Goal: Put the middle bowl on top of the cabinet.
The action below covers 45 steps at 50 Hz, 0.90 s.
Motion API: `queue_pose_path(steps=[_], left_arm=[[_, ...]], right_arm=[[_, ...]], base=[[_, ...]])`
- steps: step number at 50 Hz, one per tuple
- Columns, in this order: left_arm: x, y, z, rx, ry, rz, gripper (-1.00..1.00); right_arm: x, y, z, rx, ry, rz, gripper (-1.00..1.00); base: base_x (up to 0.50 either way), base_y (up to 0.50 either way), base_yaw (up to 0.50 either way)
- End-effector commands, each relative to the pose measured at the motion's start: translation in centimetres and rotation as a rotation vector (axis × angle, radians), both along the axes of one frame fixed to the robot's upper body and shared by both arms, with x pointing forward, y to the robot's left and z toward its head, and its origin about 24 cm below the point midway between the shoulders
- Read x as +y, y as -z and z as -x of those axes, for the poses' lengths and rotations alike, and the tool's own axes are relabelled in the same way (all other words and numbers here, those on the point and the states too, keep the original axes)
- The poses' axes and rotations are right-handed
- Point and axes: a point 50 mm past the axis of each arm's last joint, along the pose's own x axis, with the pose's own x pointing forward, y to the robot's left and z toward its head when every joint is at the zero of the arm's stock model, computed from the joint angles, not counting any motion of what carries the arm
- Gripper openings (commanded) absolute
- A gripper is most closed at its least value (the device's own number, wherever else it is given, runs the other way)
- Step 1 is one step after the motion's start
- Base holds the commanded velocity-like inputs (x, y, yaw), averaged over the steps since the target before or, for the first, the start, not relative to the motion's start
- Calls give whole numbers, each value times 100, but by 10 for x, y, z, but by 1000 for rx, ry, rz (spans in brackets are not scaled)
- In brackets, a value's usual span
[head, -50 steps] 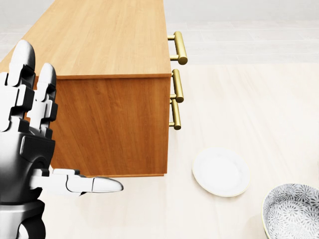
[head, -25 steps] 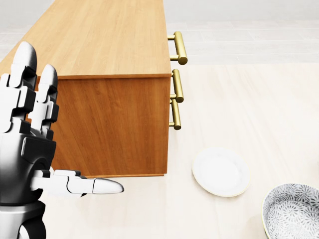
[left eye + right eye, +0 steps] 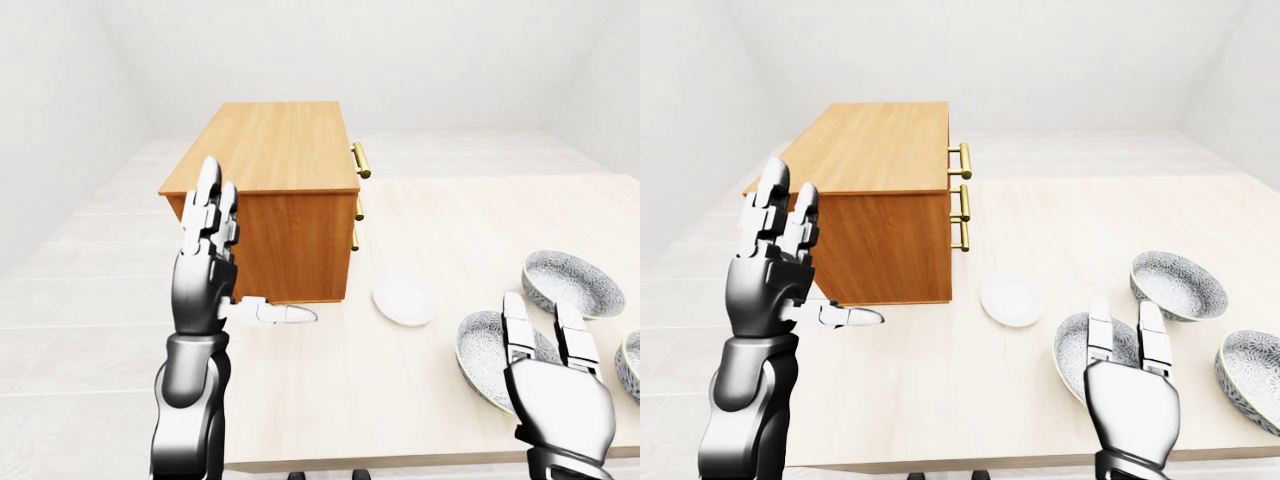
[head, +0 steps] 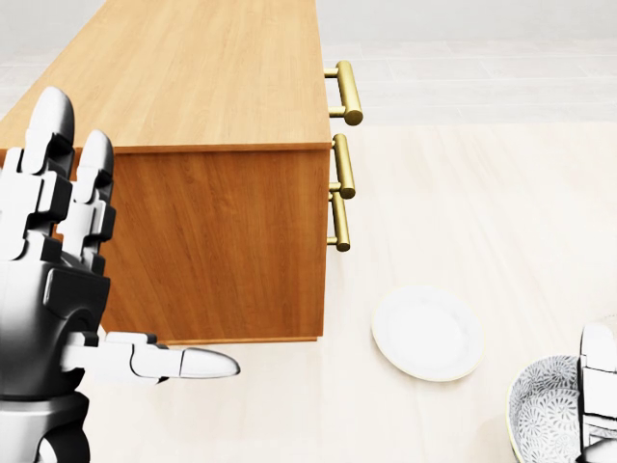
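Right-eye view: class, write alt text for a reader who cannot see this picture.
A robot's open right hand is raised over the leftmost of three patterned bowls on a pale table. Its open left hand is raised beside a wooden cabinet, with a white plate between cabinet and bowls.

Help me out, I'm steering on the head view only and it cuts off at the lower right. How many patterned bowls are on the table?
Observer: Three. The right-eye view shows one bowl farthest up the table, a near bowl at the right edge, and the left bowl, closest to the white plate.
Operator: Where is my right hand?
Observer: The right hand is raised, fingers open, overlapping the left bowl in the picture; it grips nothing.
Operator: And the left hand?
Observer: The left hand is open, upright, beside the cabinet, holding nothing.
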Motion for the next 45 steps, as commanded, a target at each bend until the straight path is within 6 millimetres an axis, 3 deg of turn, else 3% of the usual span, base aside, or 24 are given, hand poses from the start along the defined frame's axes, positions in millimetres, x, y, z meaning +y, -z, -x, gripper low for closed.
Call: queue_pose_path(steps=[1,45], left_arm=[[-1,0,0,1,2,-1,100],[-1,-3,1,-16,5,-6,100]], right_arm=[[10,13,-1,37,-83,26,100],[18,11,-7,103,-161,-23,100]], base=[[0,0,0],[0,0,0]])
